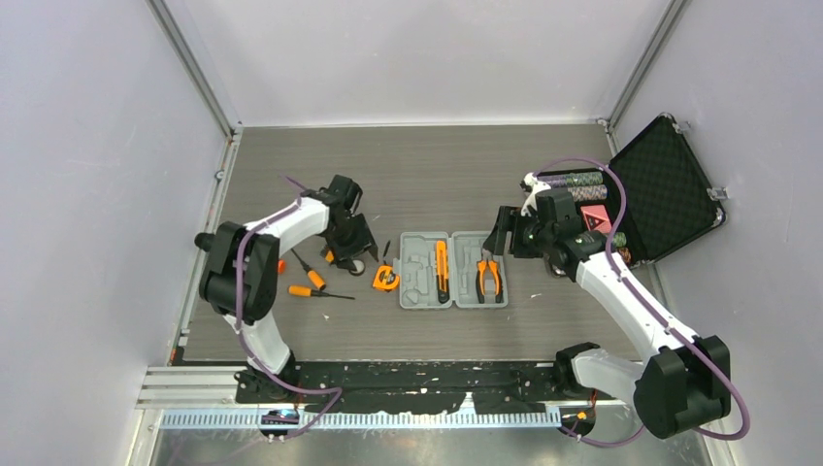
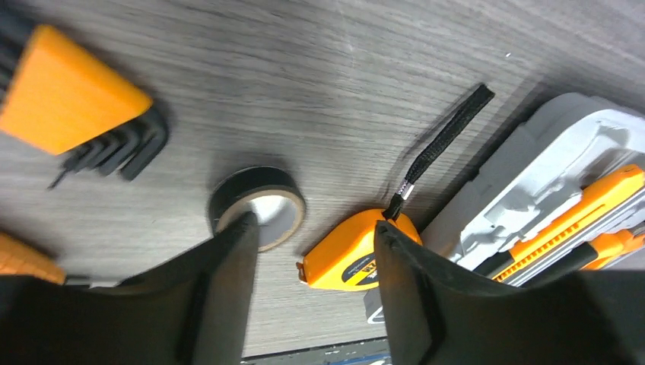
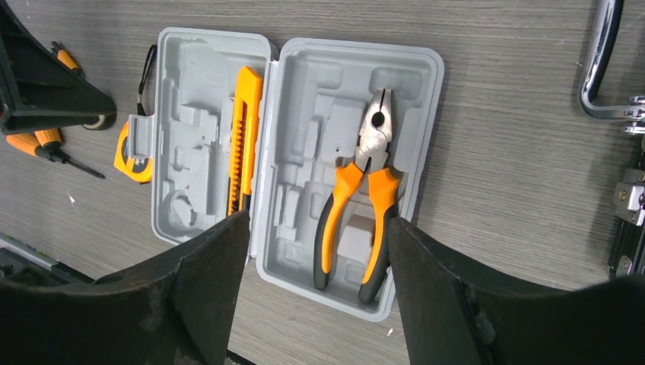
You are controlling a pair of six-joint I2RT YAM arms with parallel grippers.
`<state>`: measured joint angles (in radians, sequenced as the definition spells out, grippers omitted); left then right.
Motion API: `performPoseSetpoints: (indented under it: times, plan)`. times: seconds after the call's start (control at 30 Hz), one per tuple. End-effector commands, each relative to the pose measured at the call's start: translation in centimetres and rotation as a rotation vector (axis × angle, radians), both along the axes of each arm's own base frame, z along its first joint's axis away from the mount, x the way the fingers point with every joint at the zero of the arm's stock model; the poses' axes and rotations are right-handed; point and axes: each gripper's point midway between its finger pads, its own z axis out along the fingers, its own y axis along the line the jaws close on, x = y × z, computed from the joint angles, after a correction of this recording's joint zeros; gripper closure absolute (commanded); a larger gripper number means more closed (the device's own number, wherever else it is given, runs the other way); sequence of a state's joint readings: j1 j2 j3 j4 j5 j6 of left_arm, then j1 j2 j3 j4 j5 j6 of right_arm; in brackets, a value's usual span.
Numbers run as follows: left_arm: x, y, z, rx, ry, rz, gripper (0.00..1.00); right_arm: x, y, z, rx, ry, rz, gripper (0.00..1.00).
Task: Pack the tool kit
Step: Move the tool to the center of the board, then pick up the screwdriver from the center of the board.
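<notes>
At mid-table, the grey tool case (image 1: 417, 269) lies open (pliers (image 3: 357, 205) in its right half, a utility knife (image 3: 243, 137) in its left). Right gripper (image 3: 317, 220) hovers above it, fingers apart, empty. Left gripper (image 2: 316, 224), also spread, hangs over the tape roll to the left of the case.

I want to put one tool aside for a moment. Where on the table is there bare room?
The far strip of table, between the case and the back wall, is bare; so is the strip in front of the case. Left of it is crowded: tape measure, tape roll, screwdrivers.
</notes>
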<state>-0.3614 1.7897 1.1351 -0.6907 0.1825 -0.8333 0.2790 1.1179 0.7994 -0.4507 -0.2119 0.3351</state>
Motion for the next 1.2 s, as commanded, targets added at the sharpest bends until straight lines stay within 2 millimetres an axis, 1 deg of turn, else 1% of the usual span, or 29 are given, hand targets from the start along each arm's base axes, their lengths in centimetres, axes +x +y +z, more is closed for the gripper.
performPoseSetpoints:
  times: [0.0, 0.1, 0.2, 0.27, 0.4, 0.47, 0.5, 0.6, 0.7, 0.83, 0.93, 1.07, 1.17]
  plan:
    - [1.9, 2.1, 4.1, 0.083, -0.141, 0.032, 0.38, -0.2, 0.0, 1.1, 0.013, -0.04, 0.009, 0.28]
    - [2.2, 3.9, 5.7, 0.169, -0.191, 0.047, 0.33, -0.2, -0.1, 1.1, 0.011, -0.042, 0.009, 0.28]
    - [2.1, 4.9, 6.5, 0.211, -0.219, 0.052, 0.33, -0.2, -0.1, 1.2, 0.011, -0.044, 0.012, 0.28]
    - [1.9, 5.2, 6.3, 0.214, -0.215, 0.048, 0.33, -0.1, 0.0, 1.1, 0.009, -0.044, 0.014, 0.28]
    - [1.2, 4.9, 5.5, 0.196, -0.184, 0.032, 0.34, -0.1, 0.0, 0.8, 0.007, -0.032, 0.02, 0.28]
    - [1.1, 5.4, 5.3, 0.207, -0.178, 0.047, 0.34, -0.1, 0.1, 0.7, 0.008, -0.027, 0.023, 0.28]
    - [1.1, 6.0, 5.2, 0.213, -0.178, 0.067, 0.33, -0.2, 0.1, 0.7, 0.009, -0.027, 0.023, 0.28]
    - [0.9, 8.6, 4.6, 0.219, -0.157, 0.163, 0.35, -0.2, 0.0, 0.6, 0.005, -0.028, 0.021, 0.28]
    - [0.8, 11.3, 4.5, 0.256, -0.166, 0.237, 0.37, -0.2, 0.0, 0.3, 0.004, -0.02, 0.023, 0.28]
    - [0.5, 13.0, 3.5, 0.271, -0.141, 0.287, 0.39, -0.2, 0.2, 0.1, 0.01, -0.013, 0.024, 0.28]
    - [0.1, 13.4, 2.1, 0.265, -0.099, 0.297, 0.43, -0.2, 0.2, 0.0, 0.013, -0.011, 0.024, 0.28]
    - [-0.3, 12.5, 0.4, 0.222, -0.044, 0.283, 0.47, -0.2, 0.1, -0.2, 0.005, -0.01, 0.021, 0.28]
    - [-0.6, 11.9, -0.3, 0.194, -0.027, 0.283, 0.52, -0.2, 0.1, -0.3, 0.004, -0.007, 0.021, 0.28]
